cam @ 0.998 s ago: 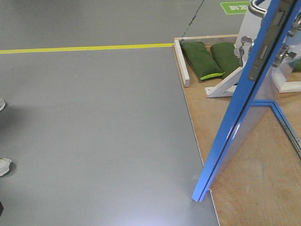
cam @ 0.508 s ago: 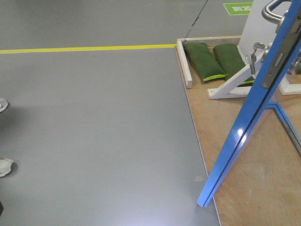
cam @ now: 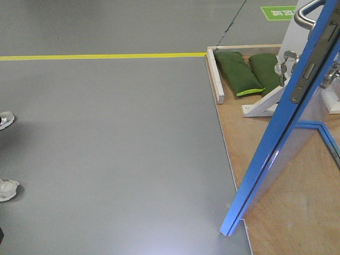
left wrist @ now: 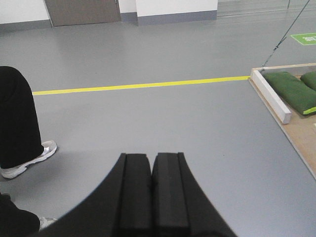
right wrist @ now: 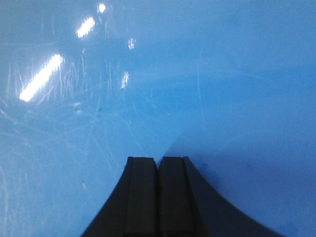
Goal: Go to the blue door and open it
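The blue door (cam: 271, 143) stands on the right of the front-facing view, seen almost edge-on and swung out of its frame, its glossy panel leaning across the picture from the near floor up to the far right corner. Its bottom corner sits where the grey floor (cam: 117, 149) meets the wooden base board (cam: 281, 212). A metal latch plate (cam: 301, 81) is set in the door's edge, with a silver lever handle (cam: 304, 16) above it at the top of the picture and a second silver handle (cam: 330, 74) showing on the door's right side.

Beyond the door, two green sandbags (cam: 239, 71) lie side by side on the far end of the base board, beside a white brace (cam: 263, 103). A thin blue frame beam (cam: 324, 130) runs along the board to the right of the door. A yellow line (cam: 101, 56) crosses the floor at the far side, and a person's light shoes (cam: 6, 119) show at the left edge.

The left end effector (left wrist: 150, 197) is closed with its black fingers pressed together and nothing between them, pointing over open floor toward the yellow line. The right end effector (right wrist: 158, 197) is also closed and empty, aimed straight at the door's blue face, which fills its wrist view; whether the tips touch the panel cannot be told
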You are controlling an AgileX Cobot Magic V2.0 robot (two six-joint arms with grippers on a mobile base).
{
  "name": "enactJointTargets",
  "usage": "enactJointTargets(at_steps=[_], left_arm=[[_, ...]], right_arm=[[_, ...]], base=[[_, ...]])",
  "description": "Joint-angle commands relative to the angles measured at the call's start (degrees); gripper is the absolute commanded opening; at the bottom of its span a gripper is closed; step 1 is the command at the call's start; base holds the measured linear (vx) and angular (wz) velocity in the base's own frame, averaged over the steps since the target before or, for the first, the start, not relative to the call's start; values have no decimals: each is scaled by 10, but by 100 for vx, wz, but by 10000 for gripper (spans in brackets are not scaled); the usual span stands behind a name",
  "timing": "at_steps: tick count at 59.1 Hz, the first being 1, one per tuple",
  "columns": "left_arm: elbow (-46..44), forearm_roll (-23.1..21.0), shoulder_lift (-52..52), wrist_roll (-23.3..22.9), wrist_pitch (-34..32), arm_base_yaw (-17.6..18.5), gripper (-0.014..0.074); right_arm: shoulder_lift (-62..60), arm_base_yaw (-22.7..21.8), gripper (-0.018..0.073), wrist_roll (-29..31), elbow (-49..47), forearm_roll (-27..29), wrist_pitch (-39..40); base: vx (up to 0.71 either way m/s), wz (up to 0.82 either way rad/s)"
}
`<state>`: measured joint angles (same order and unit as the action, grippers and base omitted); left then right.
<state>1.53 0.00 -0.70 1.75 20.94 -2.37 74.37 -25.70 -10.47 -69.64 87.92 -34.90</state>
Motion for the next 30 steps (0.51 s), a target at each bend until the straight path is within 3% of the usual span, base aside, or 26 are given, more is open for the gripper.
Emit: enactJointTargets(at_steps=[1,30], left_arm=[[2,0,-8,-2,-45,-1,70],[2,0,-8,-2,-45,-1,70]], right_arm=[[-15,0,6,5,-17,24,-18],[-15,0,6,5,-17,24,-18]], base=[[8,6],[11,2]])
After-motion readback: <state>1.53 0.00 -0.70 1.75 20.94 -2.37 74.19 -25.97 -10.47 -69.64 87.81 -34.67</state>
